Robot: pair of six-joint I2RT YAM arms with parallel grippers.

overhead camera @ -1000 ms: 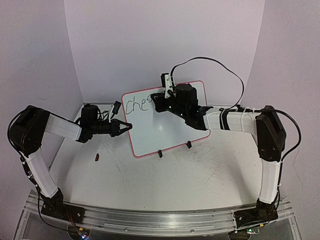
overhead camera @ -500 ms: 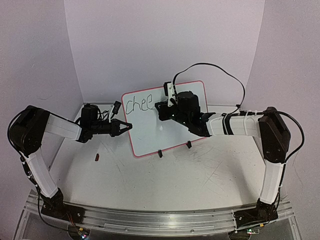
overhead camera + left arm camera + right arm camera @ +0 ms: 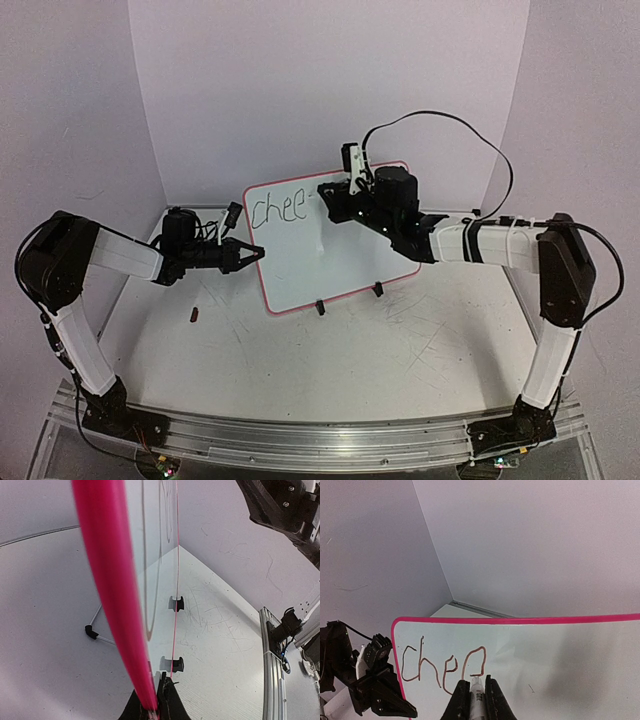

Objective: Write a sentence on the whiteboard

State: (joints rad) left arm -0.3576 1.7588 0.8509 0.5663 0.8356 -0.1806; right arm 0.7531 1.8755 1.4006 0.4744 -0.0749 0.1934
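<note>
Firstly, whiteboard (image 3: 330,255): white face, red-pink rim, rounded corners; stood on edge on two black clip feet (image 3: 320,307) toward the back of the worktop (image 3: 350,350), between the two arms

Lettering (image 3: 445,667): dark marker strokes at the upper left of the board face, one line only, reading "chee"

Left gripper (image 3: 255,254): closed tight on the board's left rim, about halfway up; the left wrist view showed both fingers pinching the pink edge from either side

Right gripper (image 3: 474,682): closed around a marker (image 3: 477,700) with a white barrel, held in front of the board's upper middle; the marker tip stood just beneath the last "e", though whether it touched the face could not be told

Small dark object (image 3: 194,315): lay on the worktop, left of the board and below the left arm; too small to identify
</note>
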